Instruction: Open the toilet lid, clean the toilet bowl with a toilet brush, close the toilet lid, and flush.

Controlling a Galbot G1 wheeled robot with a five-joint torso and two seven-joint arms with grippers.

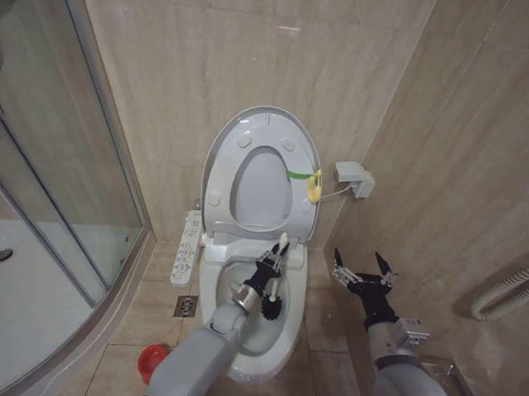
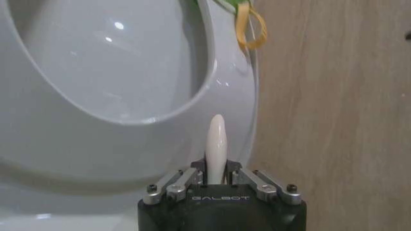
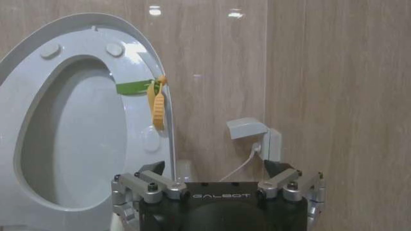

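Against the tan tiled wall [image 1: 258,58] stands the toilet, and the toilet lid [image 1: 269,124] is up, leaning back on the wall with the white seat ring [image 1: 223,190] lifted against it. A green strap [image 1: 298,174] and a yellow ring [image 1: 315,186] hang at the lid's edge on the robot's right. Below them the toilet bowl [image 1: 282,334] is open, and a long white button panel [image 1: 187,248] runs along its side on the robot's left. Over the bowl is the left gripper [image 1: 270,271], and its fingers are pinched tight on the thin white handle of the toilet brush [image 1: 274,278]. The handle tip pokes up toward the lid, and the dark bristle head sits down inside the bowl. Just beside the bowl, on the robot's right, the right gripper [image 1: 362,270] hangs over the floor with its fingers spread wide and nothing between them. It touches nothing. On the floor near the robot's left arm sits a round red cup [image 1: 150,361]. A small white box [image 1: 352,177] with a thin cord is fixed to the wall next to the lid. A glass shower door [image 1: 56,143] and a white shower tray [image 1: 26,279] are on the far left.
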